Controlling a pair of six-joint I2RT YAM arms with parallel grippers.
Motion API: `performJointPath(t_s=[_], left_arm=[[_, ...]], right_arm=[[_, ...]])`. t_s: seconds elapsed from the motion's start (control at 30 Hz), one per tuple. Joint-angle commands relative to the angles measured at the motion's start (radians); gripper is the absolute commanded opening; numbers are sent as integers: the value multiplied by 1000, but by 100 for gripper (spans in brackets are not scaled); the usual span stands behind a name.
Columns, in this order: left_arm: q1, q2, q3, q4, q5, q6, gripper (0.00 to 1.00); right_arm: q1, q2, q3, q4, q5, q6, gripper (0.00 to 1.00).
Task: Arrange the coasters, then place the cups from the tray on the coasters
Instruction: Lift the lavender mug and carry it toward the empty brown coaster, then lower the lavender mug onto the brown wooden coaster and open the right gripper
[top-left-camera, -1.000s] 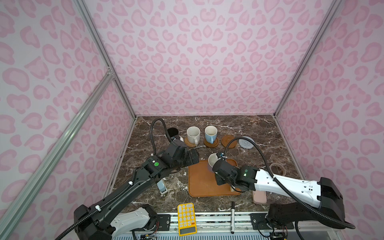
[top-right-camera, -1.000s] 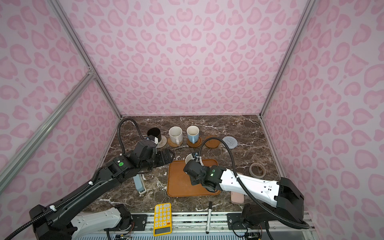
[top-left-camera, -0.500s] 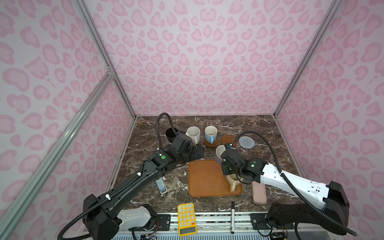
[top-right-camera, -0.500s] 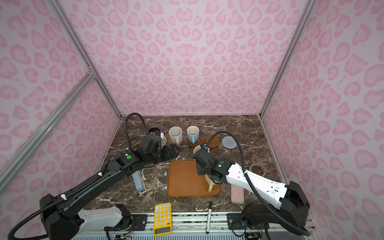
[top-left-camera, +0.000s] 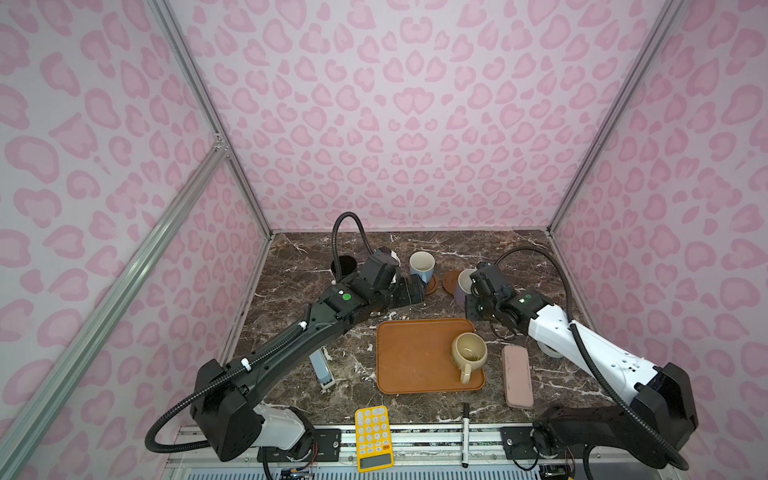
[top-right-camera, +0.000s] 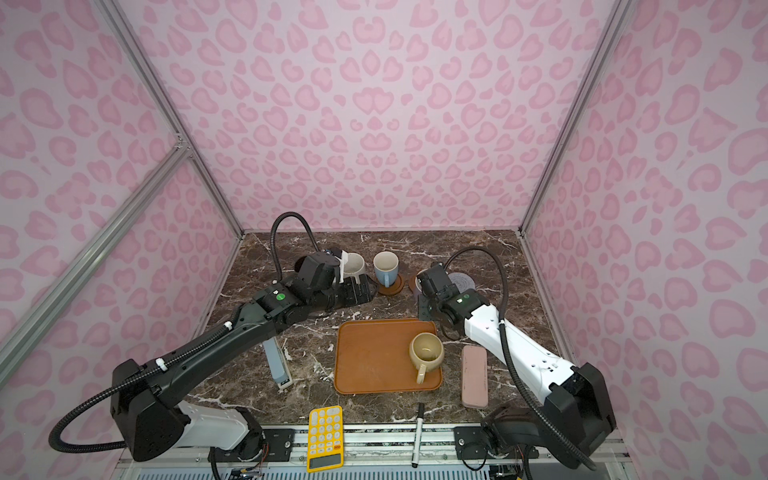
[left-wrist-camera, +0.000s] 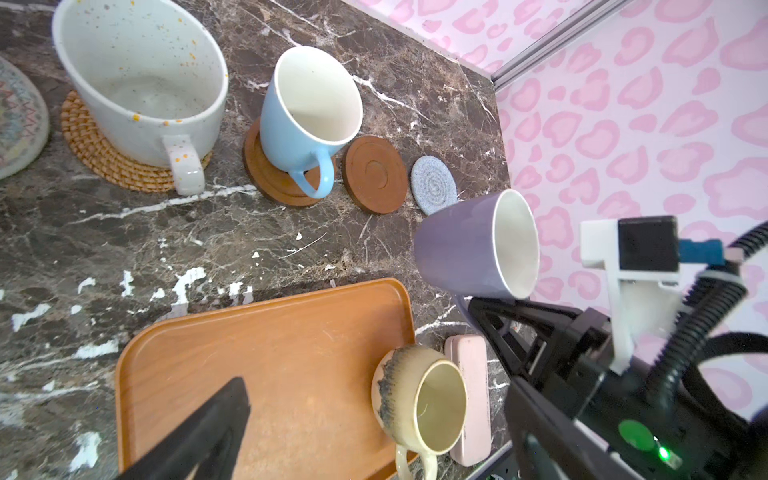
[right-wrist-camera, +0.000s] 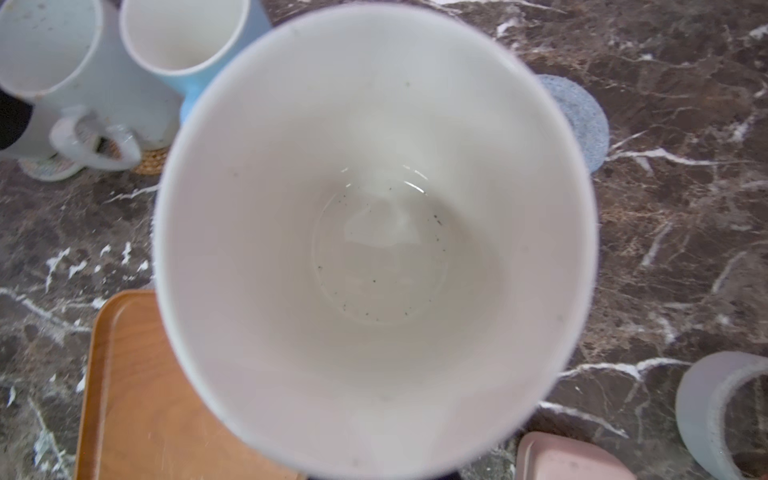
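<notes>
My right pincer (top-left-camera: 473, 296) is clamped on the handle of the lavender mug (left-wrist-camera: 465, 245). In the last second it has carried that mug off the flat orange-brown rectangular tray (top-left-camera: 409, 361) to the back row. There it appears to hang well above the dark marble surface (top-left-camera: 507, 249), near the bare brown wooden coaster (left-wrist-camera: 375, 174), so I judge the set-down is the step in hand. The left pincer (top-left-camera: 411, 291) stands wide apart, holding nothing, and has eased nearer the light blue mug (top-left-camera: 422, 266). Only the squat beige-yellow mug (top-left-camera: 468, 353) is left on the tray, so I reckon two placements remain. The speckled white mug (left-wrist-camera: 141, 83) sits on the tan woven rattan coaster (left-wrist-camera: 104, 160), and the light blue one sits on the other brown wooden disc (left-wrist-camera: 266, 183). The left wrist view shows both free coasters, the wooden one and the small grey-blue woven coaster (left-wrist-camera: 433, 185), with the lavender mug touching neither. The right wrist view is filled by that mug's pale inside, which hides the wooden coaster. In a top view my right arm (top-left-camera: 552, 328) covers the grey-blue disc.
</notes>
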Motion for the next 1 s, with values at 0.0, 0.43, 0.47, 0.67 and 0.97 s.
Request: performJointPath(t_s=[0.0,0.43,0.47,0.67,0.97], left_arm=[[1,31,42,38,15,23,98],[12,175,178,10,34,58,98],[13,182,181,11,38,60,98],[14,209,177,23,45,62,97],[14,218,161,35,52,59,98]], right_arm=[[-46,56,55,24,-55,-57,0],[-136,399,268,29,-76,-121,0],[-136,424,285,25,-68,-125,0],[-140,527,358,13,-32,-152,0],[-141,607,437,-2,-20,-157,0]])
